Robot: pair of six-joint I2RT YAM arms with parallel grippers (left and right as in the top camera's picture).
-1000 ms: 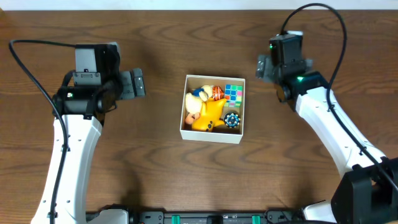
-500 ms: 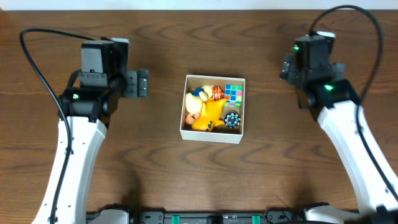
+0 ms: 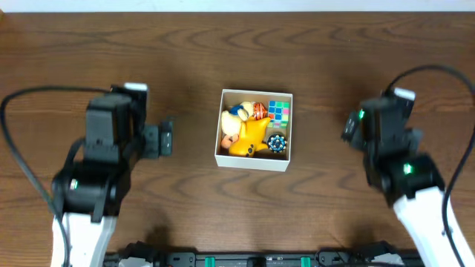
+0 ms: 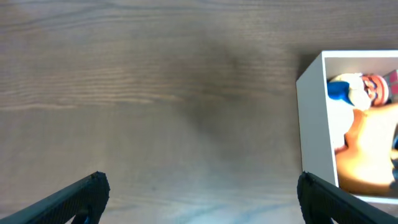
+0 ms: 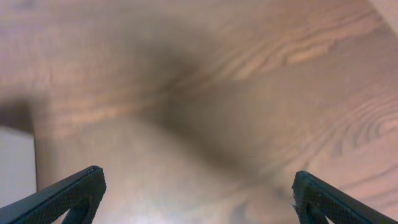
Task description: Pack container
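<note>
The container (image 3: 251, 161), a square white-walled box, sits mid-table holding a yellow toy (image 3: 249, 137), a colourful cube (image 3: 279, 111), a blue-and-white ball (image 3: 277, 143) and an orange-and-white toy (image 3: 257, 111). My left gripper (image 3: 166, 138) hangs open to its left, well apart from it, with nothing between the fingers. The left wrist view shows that gripper (image 4: 202, 186) over bare wood, with the container's wall (image 4: 309, 124) at the right. My right gripper (image 3: 349, 127) is open to the container's right, also apart. In its wrist view the right gripper (image 5: 199, 180) is empty above wood.
Dark wood-grain tabletop (image 3: 185, 59) lies all around the box. A pale strip runs along the table's far edge (image 3: 237, 4). A white patch (image 5: 13, 165) shows at the left edge of the right wrist view; I cannot tell what it is.
Both arms have drawn back toward the table's near edge and away from the box. Both grippers stayed open and empty. The container and its toys have not moved.
</note>
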